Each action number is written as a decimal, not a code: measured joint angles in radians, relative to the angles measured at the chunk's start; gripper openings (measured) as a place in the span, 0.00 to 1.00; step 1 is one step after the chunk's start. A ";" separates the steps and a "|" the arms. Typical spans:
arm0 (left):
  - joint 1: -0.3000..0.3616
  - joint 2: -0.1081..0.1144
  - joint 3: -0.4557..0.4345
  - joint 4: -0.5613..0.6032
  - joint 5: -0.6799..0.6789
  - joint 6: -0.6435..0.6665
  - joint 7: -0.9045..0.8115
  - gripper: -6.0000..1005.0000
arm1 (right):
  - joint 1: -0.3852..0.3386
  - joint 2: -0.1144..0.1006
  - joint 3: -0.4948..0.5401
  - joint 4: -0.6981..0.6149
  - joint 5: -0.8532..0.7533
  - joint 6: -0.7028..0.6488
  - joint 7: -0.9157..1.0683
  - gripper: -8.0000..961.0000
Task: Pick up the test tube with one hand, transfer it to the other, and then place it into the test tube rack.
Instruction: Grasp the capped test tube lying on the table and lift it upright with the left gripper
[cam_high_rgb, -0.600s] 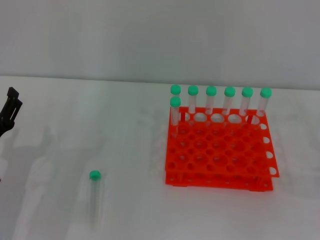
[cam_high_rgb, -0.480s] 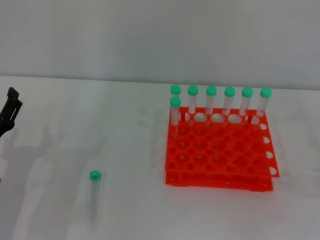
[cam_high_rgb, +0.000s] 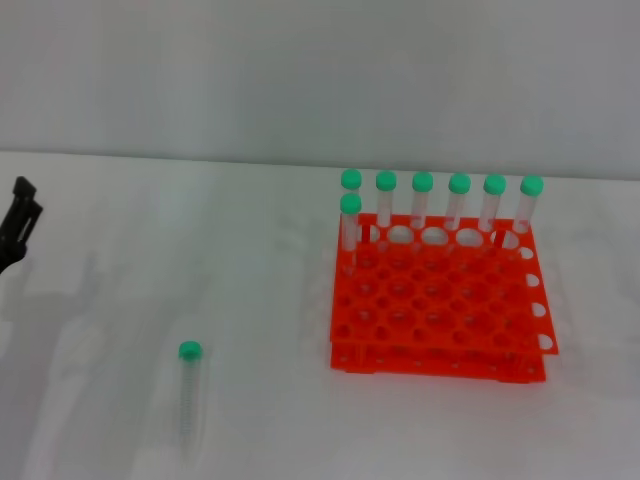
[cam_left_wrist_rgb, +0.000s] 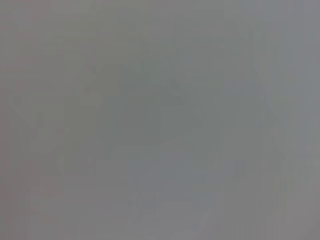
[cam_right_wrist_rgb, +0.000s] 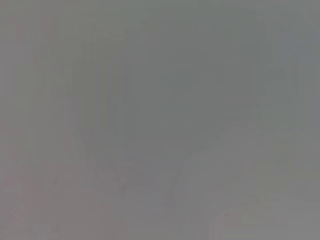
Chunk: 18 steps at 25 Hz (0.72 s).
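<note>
A clear test tube with a green cap (cam_high_rgb: 188, 388) lies flat on the white table at the front left, cap pointing away from me. The orange-red rack (cam_high_rgb: 437, 305) stands to its right and holds several identical green-capped tubes (cam_high_rgb: 423, 200) upright along its back row, plus one in the row in front at the left (cam_high_rgb: 350, 222). My left gripper (cam_high_rgb: 18, 222) shows only as a black tip at the far left edge, well away from the lying tube. My right gripper is out of view. Both wrist views show only plain grey.
The white table (cam_high_rgb: 200, 270) reaches back to a pale wall. Most of the rack's holes (cam_high_rgb: 440, 300) stand without tubes.
The left gripper's black tip has drawn slightly further toward the left edge. The lying tube and the rack have not moved.
</note>
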 joint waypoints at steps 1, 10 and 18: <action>0.004 0.000 0.000 0.000 -0.013 -0.001 -0.003 0.88 | 0.000 0.000 0.000 0.000 0.000 0.000 0.000 0.88; 0.051 0.002 0.006 0.000 -0.079 0.019 -0.107 0.88 | 0.002 0.000 0.000 -0.005 0.000 0.001 0.000 0.88; 0.065 0.013 0.008 0.018 -0.006 0.024 -0.210 0.88 | 0.016 -0.001 -0.001 -0.006 -0.003 0.000 0.000 0.88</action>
